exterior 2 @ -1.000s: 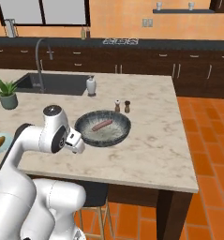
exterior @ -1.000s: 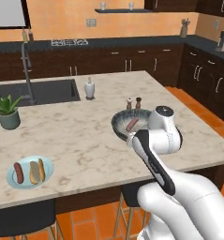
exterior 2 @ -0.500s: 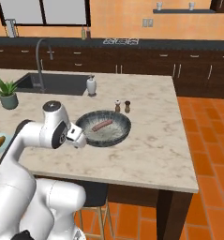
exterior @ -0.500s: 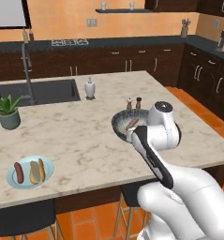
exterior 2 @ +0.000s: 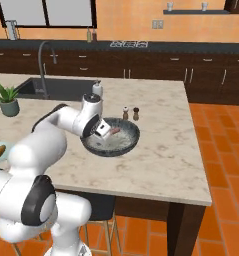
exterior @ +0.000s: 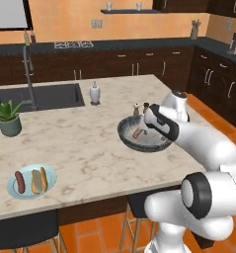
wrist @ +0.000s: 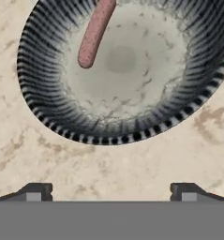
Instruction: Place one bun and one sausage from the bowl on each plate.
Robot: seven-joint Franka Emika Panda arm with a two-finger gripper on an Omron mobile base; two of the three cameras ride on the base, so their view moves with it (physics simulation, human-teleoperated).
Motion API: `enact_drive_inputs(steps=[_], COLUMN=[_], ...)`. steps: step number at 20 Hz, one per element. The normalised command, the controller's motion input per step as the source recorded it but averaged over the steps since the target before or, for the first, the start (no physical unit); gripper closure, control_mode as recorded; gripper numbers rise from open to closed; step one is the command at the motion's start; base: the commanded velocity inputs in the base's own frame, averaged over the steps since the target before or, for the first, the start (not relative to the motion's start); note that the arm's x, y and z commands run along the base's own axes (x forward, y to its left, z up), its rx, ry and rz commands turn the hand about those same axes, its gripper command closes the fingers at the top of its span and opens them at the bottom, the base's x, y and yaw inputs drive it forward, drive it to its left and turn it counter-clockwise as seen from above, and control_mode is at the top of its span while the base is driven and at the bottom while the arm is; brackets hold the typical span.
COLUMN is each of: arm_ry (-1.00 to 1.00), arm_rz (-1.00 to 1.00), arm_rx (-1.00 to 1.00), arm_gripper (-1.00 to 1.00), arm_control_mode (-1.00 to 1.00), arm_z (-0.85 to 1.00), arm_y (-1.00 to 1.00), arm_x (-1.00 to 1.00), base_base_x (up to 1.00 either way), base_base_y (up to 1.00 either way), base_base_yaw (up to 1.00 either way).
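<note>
The gripper point(wrist: 108, 192), jaws fully spread and empty, hovers above the wide dark grey speckled bowl point(wrist: 52, 117). Risk: the 1 slim reddish-brown sausage point(wrist: 95, 33) lies off-centre; a straight descent would miss it.

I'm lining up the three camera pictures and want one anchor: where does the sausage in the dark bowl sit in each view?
Left base view: the sausage lies in the left part of the bowl, right of centre.
Right base view: it lies in the bowl's far half, beside the hand, near the middle.
Hand view: it runs up to the top edge, left of centre.
Shared landmark: the bowl's ribbed rim.
</note>
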Motion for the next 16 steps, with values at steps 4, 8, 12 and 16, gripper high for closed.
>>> enact_drive_inputs(steps=[4,8,12,16], arm_ry=[0.07,0.02,0.0,0.0], arm_rz=[-0.08,-0.03,-0.02,-0.01], arm_rx=[0.13,0.03,-0.02,0.0], arm_gripper=[-1.0,-1.0,-1.0,-1.0], arm_control_mode=[-1.0,-1.0,-1.0,-1.0], arm_z=[-0.21,-0.55,-0.73,-0.38], arm_y=[-0.27,0.07,0.24,-0.21], arm_x=[1.0,1.0,1.0,0.82], base_base_x=[0.0,0.0,0.0,0.0], base_base_y=[0.0,0.0,0.0,0.0], base_base_yaw=[0.0,0.0,0.0,0.0])
